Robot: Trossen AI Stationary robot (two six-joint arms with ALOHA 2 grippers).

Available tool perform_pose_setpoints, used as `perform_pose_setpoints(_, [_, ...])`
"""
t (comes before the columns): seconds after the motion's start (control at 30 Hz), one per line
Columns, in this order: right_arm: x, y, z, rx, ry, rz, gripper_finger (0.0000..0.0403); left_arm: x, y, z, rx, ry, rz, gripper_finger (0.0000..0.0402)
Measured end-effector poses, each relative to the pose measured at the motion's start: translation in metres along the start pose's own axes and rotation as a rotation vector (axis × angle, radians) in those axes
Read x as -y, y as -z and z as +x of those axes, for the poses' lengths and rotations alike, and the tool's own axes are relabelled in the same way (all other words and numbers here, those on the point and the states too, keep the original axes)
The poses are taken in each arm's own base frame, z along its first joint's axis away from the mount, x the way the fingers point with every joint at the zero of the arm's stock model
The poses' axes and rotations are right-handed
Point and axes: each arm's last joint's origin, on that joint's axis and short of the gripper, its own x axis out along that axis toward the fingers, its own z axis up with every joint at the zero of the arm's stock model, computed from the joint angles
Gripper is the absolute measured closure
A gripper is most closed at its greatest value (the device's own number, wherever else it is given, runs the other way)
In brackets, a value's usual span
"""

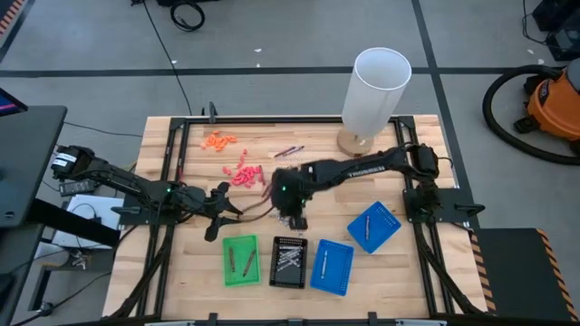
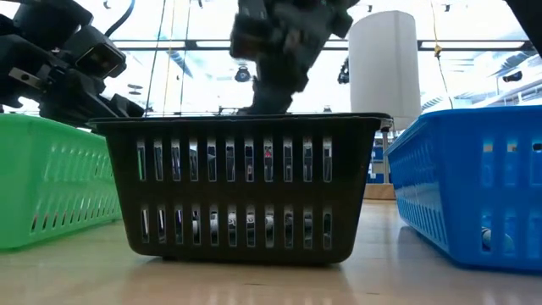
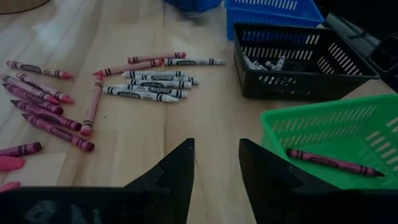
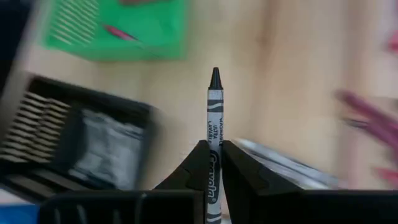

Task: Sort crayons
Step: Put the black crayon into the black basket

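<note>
Loose crayons lie flat on the wooden table in front of my left gripper [image 3: 216,155]: maroon ones [image 3: 46,109] and silvery grey ones [image 3: 152,84]. That gripper [image 1: 216,220] stands open at the table's left, above the table, with nothing between its fingers. My right gripper [image 4: 214,163] is shut on one grey crayon [image 4: 214,112] near the table's middle [image 1: 296,220], just beyond the far edge of the black tray [image 1: 289,263]. The black tray holds several grey crayons [image 3: 264,64]. The green tray [image 3: 348,124] holds a maroon one [image 3: 333,163]. My right gripper pinches the grey crayon's wrapped shaft [image 4: 214,149] between its two fingers. The crayon lies along the fingers, and its dark tip [image 4: 215,78] sticks out well past the fingertips. It is lifted clear of the table, slanting downward.
Two blue trays [image 1: 332,267] [image 1: 373,226] sit right of the black one. A tall white cylinder [image 1: 376,86] stands at the far right. Orange bits [image 1: 217,140], coral-pink bits [image 1: 245,174] and a few more crayons [image 1: 288,151] lie on the far half.
</note>
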Motion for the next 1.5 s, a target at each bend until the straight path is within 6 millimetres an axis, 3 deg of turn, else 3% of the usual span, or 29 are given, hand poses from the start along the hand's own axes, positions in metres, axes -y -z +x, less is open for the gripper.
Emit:
perform_pose_setpoints(0.13, [-0.029, -0.001, 0.013, 0.010, -0.064, 0.080, 0.0364, 0.000, 0.000, 0.000, 0.000, 0.000, -0.007, 0.0264])
perform_pose_setpoints(0.33, [-0.067, 0.007, 0.030, 0.021, -0.022, 0.112, 0.0364, 0.000, 0.000, 0.000, 0.000, 0.001, -0.010, 0.0264])
perform_pose_setpoints(0.57, [-0.088, 0.026, 0.047, 0.023, 0.014, 0.183, 0.0364, 0.000, 0.000, 0.000, 0.000, 0.002, -0.011, 0.0264])
perform_pose_setpoints(0.73, [-0.094, 0.038, 0.054, 0.010, 0.060, 0.216, 0.0364, 0.000, 0.000, 0.000, 0.000, 0.003, -0.011, 0.0264])
perform_pose_setpoints(1.5, [-0.099, 0.039, 0.055, 0.014, 0.063, 0.205, 0.0331, 0.000, 0.000, 0.000, 0.000, 0.003, -0.010, 0.0264])
